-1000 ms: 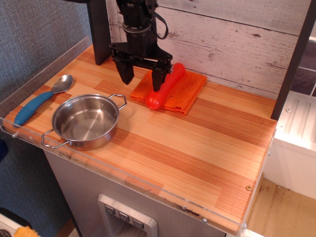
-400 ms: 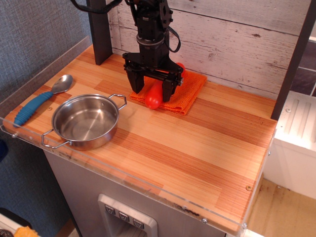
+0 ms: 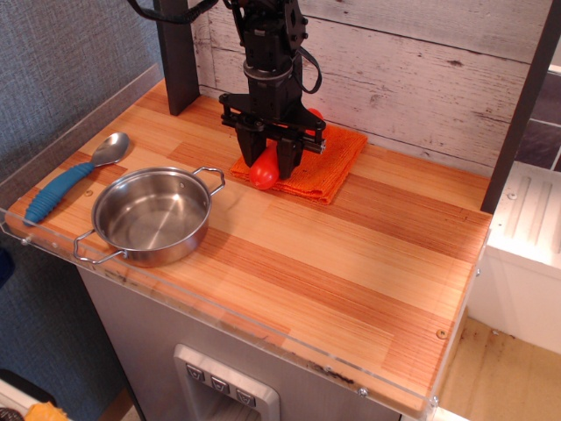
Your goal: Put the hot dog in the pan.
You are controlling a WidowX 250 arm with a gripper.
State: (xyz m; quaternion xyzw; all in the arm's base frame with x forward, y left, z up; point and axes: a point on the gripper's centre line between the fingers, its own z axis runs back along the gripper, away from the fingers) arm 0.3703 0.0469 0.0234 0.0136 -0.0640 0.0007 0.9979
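On cloth (image 3: pixel 329 162), gripper (image 3: pixel 270 158) clamps hot dog (image 3: pixel 264 170).

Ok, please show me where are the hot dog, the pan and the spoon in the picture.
hot dog (image 3: pixel 263 171), the only camera view, on its near rounded end below the gripper.
pan (image 3: pixel 151 216), same view, on its bare inside bottom.
spoon (image 3: pixel 57 192), same view, on its blue handle.

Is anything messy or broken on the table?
Nothing stands out. The shiny steel pan sits upright and empty, the blue-handled spoon lies beside it, and the black gripper has closed on the red plastic hot dog over the orange cloth.
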